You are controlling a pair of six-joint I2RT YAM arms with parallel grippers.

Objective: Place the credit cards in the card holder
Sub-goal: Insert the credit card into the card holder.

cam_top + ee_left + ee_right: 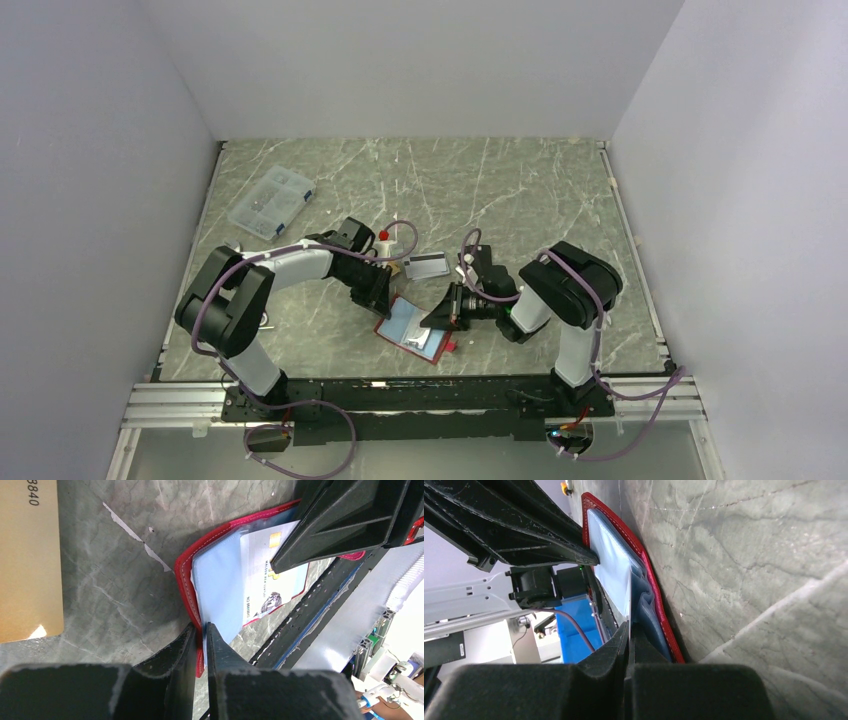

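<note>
Card holder [411,328] is lying open on the desk [520,190] between both grippers. Left gripper [201,630] is pinching its pocket edge; right gripper [629,625] is clamping a white card [262,575], feeding it in. Gold card [30,560] is waiting beside left gripper; another card [427,267] beyond.

Items on the worktop [520,190], by count. Credit cards: three — one silver-white [427,266], one gold [30,560], one white card [262,575] in the holder. Card holders: one [411,328]. Clear compartment boxes: one [270,200], at 10 o'clock.
</note>
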